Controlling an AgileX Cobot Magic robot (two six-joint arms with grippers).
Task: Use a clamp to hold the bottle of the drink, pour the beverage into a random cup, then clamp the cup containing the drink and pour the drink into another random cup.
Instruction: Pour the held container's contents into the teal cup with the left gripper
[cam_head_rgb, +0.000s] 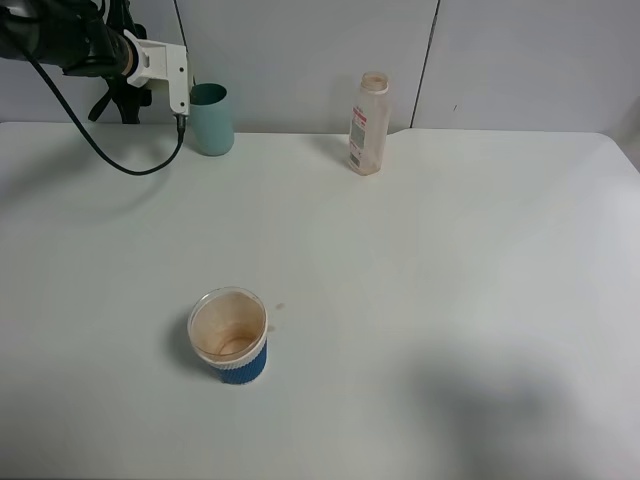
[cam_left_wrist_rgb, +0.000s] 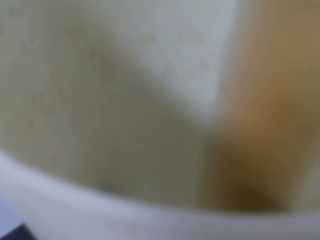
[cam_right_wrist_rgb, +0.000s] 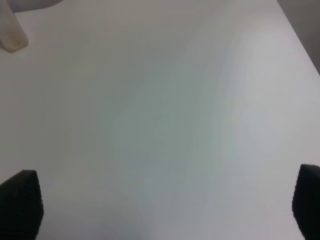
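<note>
Left tool (cam_head_rgb: 183, 105) by 1 of 3 cups (cam_head_rgb: 211, 119); 1 bottle (cam_head_rgb: 368, 124)

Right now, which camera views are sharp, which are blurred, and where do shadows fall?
Exterior high: sharp; soft shadows beside the blue-sleeved cup and on the table at lower right. Left wrist: fully blurred, cream and brown patches inside a cup's white rim. Right wrist: slightly soft, even light, bottle base at the frame's edge.

We see our black left arm with its white wrist block (cam_head_rgb: 160, 65) raised at the far left edge; our right gripper (cam_right_wrist_rgb: 165, 210) hangs with its two black fingertips (cam_right_wrist_rgb: 20, 202) spread wide apart
</note>
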